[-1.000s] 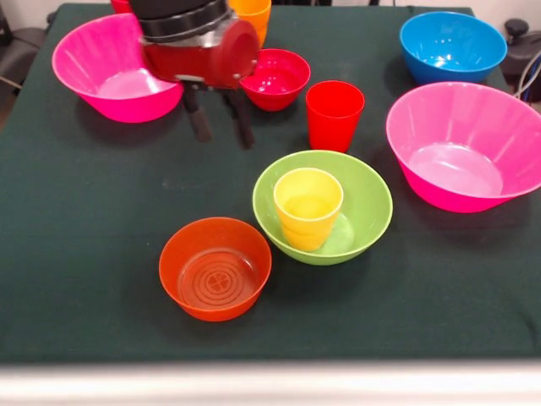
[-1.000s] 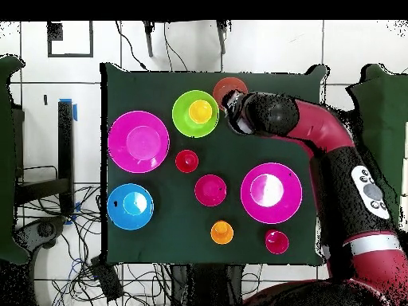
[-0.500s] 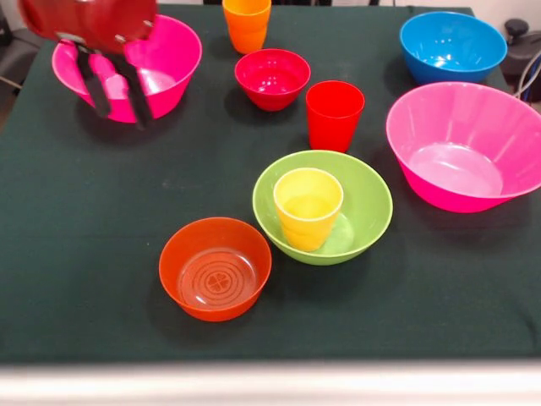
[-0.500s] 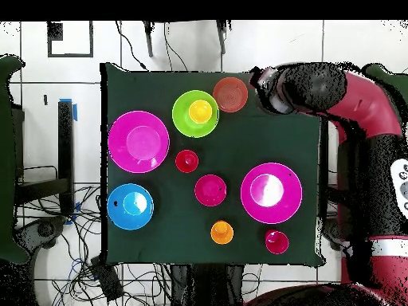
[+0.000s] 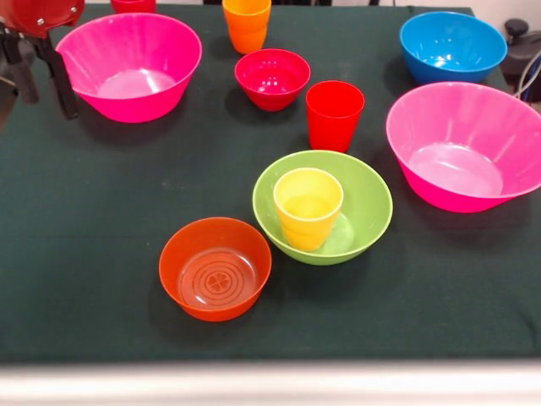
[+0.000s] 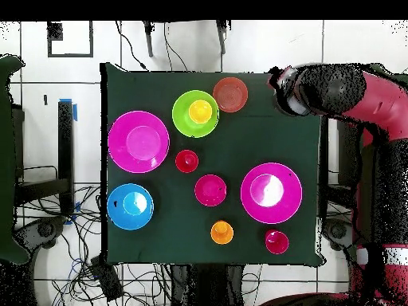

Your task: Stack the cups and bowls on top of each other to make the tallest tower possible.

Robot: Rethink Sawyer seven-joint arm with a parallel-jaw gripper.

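Glossy yellow cup [image 5: 308, 207] upright inside lime-green bowl [image 5: 368, 203].

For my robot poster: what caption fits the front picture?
Yellow plastic cup nested in lime-green plastic bowl, orange ringed bowl beside it, claw off at the edge.

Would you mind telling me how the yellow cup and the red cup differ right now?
The yellow cup sits inside the lime-green bowl; the red cup stands directly on the table. The yellow cup leans slightly; the red cup stands straight. Both are open side up, empty, and similar in shape.
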